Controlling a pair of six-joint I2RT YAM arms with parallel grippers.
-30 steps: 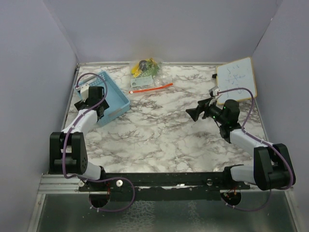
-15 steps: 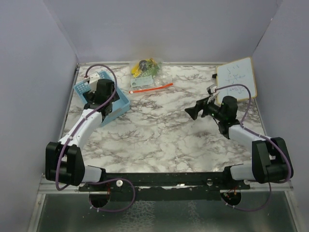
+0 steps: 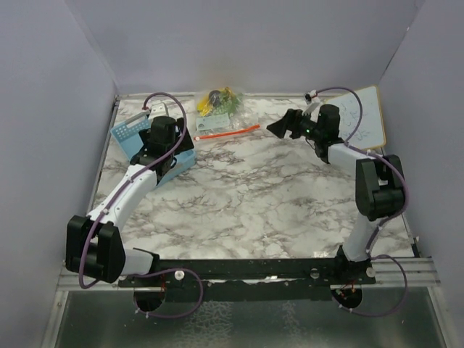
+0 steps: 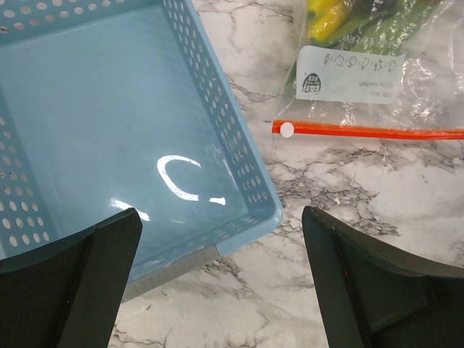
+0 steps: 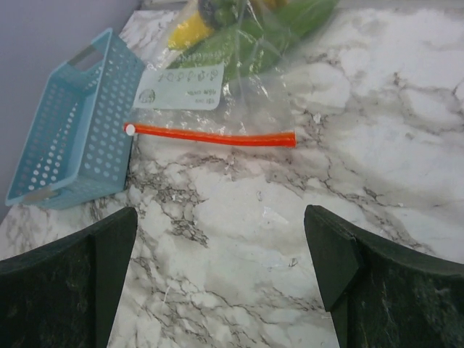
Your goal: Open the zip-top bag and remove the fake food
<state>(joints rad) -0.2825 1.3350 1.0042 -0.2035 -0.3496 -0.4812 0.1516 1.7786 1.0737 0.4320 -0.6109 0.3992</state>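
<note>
Right gripper [image 3: 278, 129] swung toward the floppy clear zip-top bag [image 5: 257, 101], spread wide like left gripper [image 4: 221, 225]

blue mesh basket [image 3: 129, 133] at left; whiteboard [image 3: 367, 118], seemingly scribbled on, far right.

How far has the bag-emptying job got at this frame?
Done: nothing visible; the zip-top bag lies flat, its orange strip apparently shut, the fake food inside. In hand: left gripper, open, hangs over the basket corner; right gripper, open, faces the bag; neither touches it. Remaining: grasp, unzip, remove food.
</note>
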